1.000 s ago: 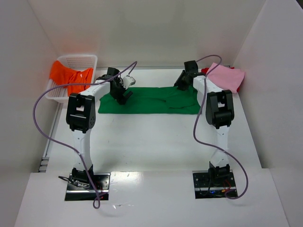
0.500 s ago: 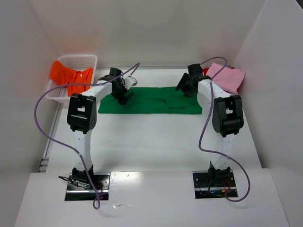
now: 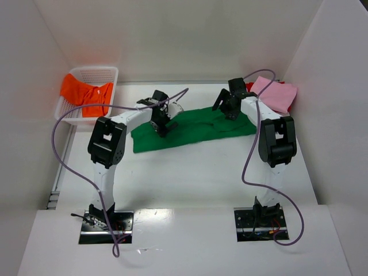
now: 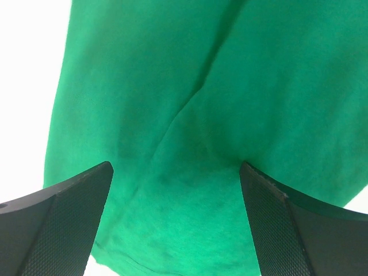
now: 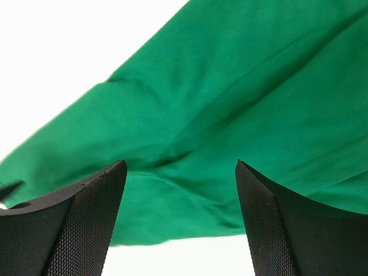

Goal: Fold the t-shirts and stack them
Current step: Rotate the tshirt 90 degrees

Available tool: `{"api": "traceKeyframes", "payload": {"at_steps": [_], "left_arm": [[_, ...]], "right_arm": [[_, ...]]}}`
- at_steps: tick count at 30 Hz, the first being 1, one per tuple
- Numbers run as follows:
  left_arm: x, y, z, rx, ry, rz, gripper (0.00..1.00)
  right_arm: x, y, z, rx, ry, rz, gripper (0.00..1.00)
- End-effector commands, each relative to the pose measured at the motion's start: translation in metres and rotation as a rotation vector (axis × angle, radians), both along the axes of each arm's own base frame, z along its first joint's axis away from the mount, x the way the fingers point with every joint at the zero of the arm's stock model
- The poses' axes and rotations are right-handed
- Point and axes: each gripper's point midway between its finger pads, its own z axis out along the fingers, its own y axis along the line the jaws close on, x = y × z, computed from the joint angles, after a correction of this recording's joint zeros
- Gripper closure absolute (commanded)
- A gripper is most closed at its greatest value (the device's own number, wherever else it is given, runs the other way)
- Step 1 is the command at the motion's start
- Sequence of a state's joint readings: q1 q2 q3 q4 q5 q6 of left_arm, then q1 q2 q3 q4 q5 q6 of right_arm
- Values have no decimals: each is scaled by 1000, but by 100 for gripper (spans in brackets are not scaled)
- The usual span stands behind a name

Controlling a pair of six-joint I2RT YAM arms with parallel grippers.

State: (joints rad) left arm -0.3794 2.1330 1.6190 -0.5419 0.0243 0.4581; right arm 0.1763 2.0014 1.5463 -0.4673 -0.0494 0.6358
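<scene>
White table (image 3: 190, 172), white walls. The green t-shirt (image 3: 195, 129), a folded strip mid-table, now lies skewed where it lay square a second ago. Left gripper (image 3: 163, 122) gapes wide. Right gripper (image 3: 230, 108) has just spread, cloth released. Probably needs re-squaring before the next fold.

White walls (image 3: 184, 34), bright white table (image 3: 184, 172)

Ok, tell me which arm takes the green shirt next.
Right, probably. The right gripper hangs open over the green shirt, at the end nearest the pink shirt. The left gripper, open too, is over the other half, farther from it.
</scene>
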Motion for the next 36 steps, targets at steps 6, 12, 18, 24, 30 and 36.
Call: {"api": "traceKeyframes", "payload": {"at_steps": [6, 12, 18, 24, 30, 36], "left_arm": [[-117, -40, -43, -88, 432, 100, 1], [-157, -52, -32, -174, 496, 150, 1], [-179, -75, -13, -235, 502, 102, 1], [-209, -72, -18, -206, 553, 74, 1], [-210, -85, -2, -290, 548, 64, 1], [-218, -89, 2, -302, 543, 67, 1]], "right_arm": [[-14, -13, 6, -58, 16, 0, 17], [-18, -27, -17, -133, 73, -34, 17], [-15, -36, -28, -177, 87, -71, 16], [-4, -27, -45, -197, 102, -59, 16], [2, 0, -72, -203, 132, -14, 16], [17, 30, -79, -184, 109, 37, 16]]}}
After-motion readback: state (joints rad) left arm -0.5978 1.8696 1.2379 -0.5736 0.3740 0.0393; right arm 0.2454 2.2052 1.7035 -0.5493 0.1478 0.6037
